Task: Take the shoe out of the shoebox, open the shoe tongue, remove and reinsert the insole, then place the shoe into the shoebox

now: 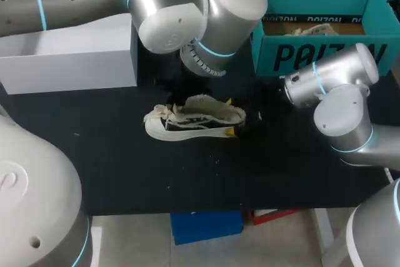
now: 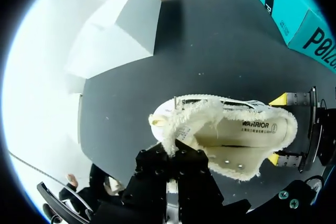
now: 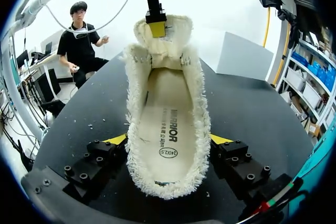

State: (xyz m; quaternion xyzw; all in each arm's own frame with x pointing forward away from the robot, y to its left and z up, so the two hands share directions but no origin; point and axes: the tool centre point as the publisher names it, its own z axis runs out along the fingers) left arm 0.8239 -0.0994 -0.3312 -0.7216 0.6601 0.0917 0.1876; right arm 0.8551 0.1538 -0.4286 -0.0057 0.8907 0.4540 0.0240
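Right gripper clasps the shoe at the heel, one yellow tip on each side. Ahead of it, my left gripper pinches the raised tongue; its own view hides its tips. The insole lies inside. The shoebox, well apart, is partly covered by my right arm.

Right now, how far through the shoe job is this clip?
Done: the shoe lies on the table, out of the shoebox. In hand: the right pincer clamps the heel from both sides while the left pincer holds the tongue pulled open. Left: the insole sits inside the shoe, and I cannot tell whether it has already been out; the shoe must return to the shoebox.
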